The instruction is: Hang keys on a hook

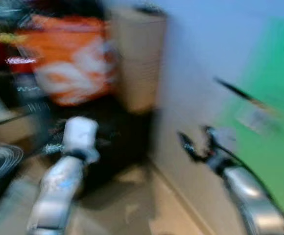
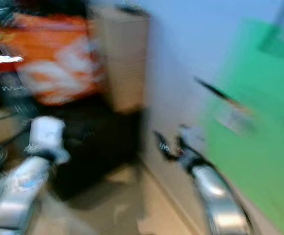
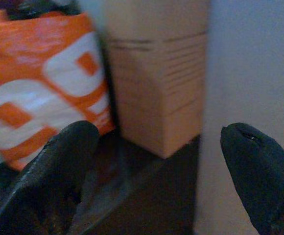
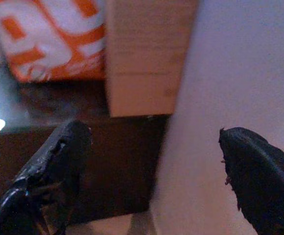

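Note:
Both eye views are smeared by motion. My right gripper (image 1: 195, 133) is raised close to a pale wall (image 1: 196, 58), and the right wrist view shows it open (image 4: 152, 131) with nothing between its fingers. The left wrist view has my left gripper (image 3: 156, 129) open too, facing a cardboard box (image 3: 156, 83) and an orange-and-white bag (image 3: 39, 83). My left arm (image 1: 59, 186) reaches forward on the left. A thin dark bar (image 1: 235, 90) and a whitish blur (image 1: 254, 117) lie against a green panel (image 1: 274, 147). I cannot make out keys or a hook.
The tall cardboard box (image 1: 139, 58) stands against the wall on a dark low table (image 1: 117, 142), with the orange-and-white bag (image 1: 68, 58) to its left. Dark clutter fills the far left. Pale floor (image 1: 142, 210) runs along the wall's foot.

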Motion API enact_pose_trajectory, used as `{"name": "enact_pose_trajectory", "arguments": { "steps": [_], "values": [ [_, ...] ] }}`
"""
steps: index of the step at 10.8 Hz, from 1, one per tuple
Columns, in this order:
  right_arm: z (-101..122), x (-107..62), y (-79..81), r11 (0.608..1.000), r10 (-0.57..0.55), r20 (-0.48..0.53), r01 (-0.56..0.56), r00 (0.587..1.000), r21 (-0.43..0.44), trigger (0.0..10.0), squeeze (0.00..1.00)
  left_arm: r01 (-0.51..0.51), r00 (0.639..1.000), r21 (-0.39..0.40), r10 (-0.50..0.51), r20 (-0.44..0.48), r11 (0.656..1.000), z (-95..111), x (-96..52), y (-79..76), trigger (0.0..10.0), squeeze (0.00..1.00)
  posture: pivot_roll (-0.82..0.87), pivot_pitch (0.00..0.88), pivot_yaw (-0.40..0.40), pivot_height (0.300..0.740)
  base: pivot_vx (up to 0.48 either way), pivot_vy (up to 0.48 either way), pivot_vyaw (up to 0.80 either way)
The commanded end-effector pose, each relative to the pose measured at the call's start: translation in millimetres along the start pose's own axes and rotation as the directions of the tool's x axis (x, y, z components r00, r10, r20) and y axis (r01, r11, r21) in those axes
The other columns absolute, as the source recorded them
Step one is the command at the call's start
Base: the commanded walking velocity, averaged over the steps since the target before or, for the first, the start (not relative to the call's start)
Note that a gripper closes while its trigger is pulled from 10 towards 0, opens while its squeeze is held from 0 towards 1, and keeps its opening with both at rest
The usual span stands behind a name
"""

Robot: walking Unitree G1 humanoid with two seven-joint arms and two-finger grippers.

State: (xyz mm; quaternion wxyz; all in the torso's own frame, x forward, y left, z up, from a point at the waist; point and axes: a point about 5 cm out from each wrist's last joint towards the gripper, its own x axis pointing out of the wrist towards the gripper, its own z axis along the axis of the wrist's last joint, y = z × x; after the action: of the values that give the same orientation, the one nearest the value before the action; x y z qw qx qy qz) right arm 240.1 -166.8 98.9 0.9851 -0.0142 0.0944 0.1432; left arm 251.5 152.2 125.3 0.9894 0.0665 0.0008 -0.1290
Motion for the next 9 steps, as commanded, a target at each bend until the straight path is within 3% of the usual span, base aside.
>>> {"name": "enact_pose_trajectory", "arguments": {
  "steps": [1,2,5,6,7,8,9],
  "values": [
    [7.7,4.2,8.6,0.999,0.045,0.031,-0.046,0.999,0.008,10.0,1.00,-0.030,0.999,0.017,0.030,-0.014,0.999,-1.2,-3.5,10.4,10.0,0.00,-0.06,0.000,-0.059,0.740,0.439,0.000,0.80],
    [7.3,4.9,8.4,0.999,0.054,0.025,-0.054,0.998,0.000,10.0,1.00,-0.029,0.999,0.019,0.029,-0.013,0.999,-1.1,-3.2,11.0,10.0,0.00,-0.06,0.000,-0.058,0.740,0.435,0.000,0.80],
    [5.2,4.7,1.8,0.999,0.015,0.004,-0.015,1.000,-0.030,10.0,1.00,-0.015,1.000,0.025,0.016,-0.016,1.000,-0.7,-0.9,10.9,10.0,0.00,-0.07,0.000,-0.053,0.740,0.434,0.000,0.00],
    [4.1,4.1,-0.2,0.999,0.011,-0.006,-0.011,1.000,-0.044,10.0,0.91,-0.006,1.000,0.025,0.006,-0.018,1.000,-0.9,0.7,10.0,10.0,0.00,-0.08,0.000,-0.052,0.740,0.431,0.000,0.00],
    [4.0,4.9,-1.1,0.999,0.008,-0.009,-0.008,1.000,-0.050,10.0,0.36,0.005,1.000,0.024,-0.004,-0.021,1.000,-1.4,1.8,9.6,10.0,0.00,-0.08,0.000,-0.052,0.740,0.435,0.000,0.00],
    [3.8,5.0,-1.8,0.999,0.007,-0.010,-0.008,1.000,-0.052,10.0,0.31,0.015,1.000,0.024,-0.015,-0.024,1.000,-1.8,2.5,8.7,10.0,0.00,-0.08,0.000,-0.054,0.740,0.431,0.000,0.00],
    [0.2,5.8,-2.2,0.998,0.020,-0.040,-0.023,0.999,-0.067,10.0,0.00,0.030,0.999,0.025,-0.029,-0.027,0.999,-2.2,3.6,7.2,10.0,0.00,-0.08,0.000,-0.055,0.740,0.431,0.000,0.00]
  ]
}}
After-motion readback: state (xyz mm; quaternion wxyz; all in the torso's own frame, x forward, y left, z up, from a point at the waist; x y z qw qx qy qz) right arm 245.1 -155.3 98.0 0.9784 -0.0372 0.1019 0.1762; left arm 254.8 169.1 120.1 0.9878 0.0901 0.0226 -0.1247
